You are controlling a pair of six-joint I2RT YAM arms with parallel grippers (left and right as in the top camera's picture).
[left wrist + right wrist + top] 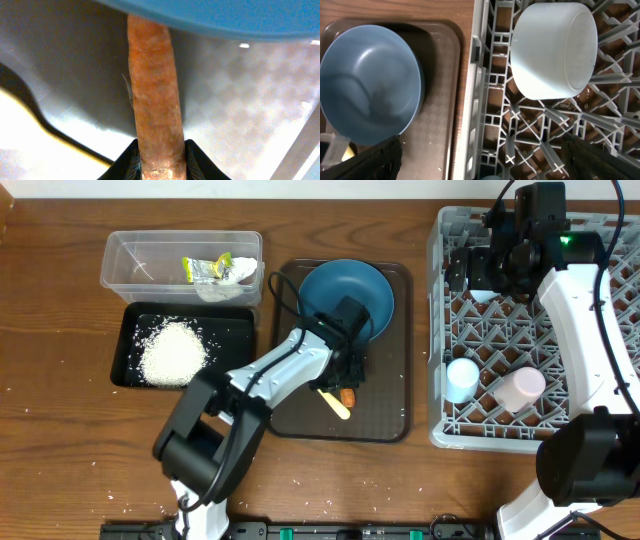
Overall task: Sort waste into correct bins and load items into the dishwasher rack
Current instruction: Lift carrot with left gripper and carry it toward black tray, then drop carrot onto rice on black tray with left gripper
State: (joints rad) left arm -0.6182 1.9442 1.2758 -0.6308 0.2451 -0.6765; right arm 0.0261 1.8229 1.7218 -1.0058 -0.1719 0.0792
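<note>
Table: brown wood top (60, 430), with a few stray white grains along its near edge.
Clear tub (120, 270): back left, with the crumpled wrapper (215, 270) lying inside, so that piece of waste looks sorted.
Black tray (130, 320): just in front of the tub, heaped with rice (172, 352).
Serving tray (385, 415): dark brown, centre, carrying the blue plate (350, 290) at its far end and the spoon (335, 403) near its front.
Carrot piece (155, 100): on the serving tray beside the spoon, its far end tucked under the plate's rim (the wrist view shows this best).
Left gripper (160, 160): down at the carrot piece, a finger pressed against each flank, narrowed to a hold on its near end, probably so it can be drawn clear of the plate. I cannot tell whether it is off the tray.
Rack (440, 380): grey crate on the right, with the white bowl (552, 50) at the back, underside toward the camera, and the blue cup (462, 378) and pink-and-white cup (520, 388) nearer the front.
Right gripper (485, 165): above the rack beside the bowl, fingers spread wide, nothing between them.
Step in hand: likely taking the carrot to the black tray, food with food. Plate and spoon are not yet racked.
</note>
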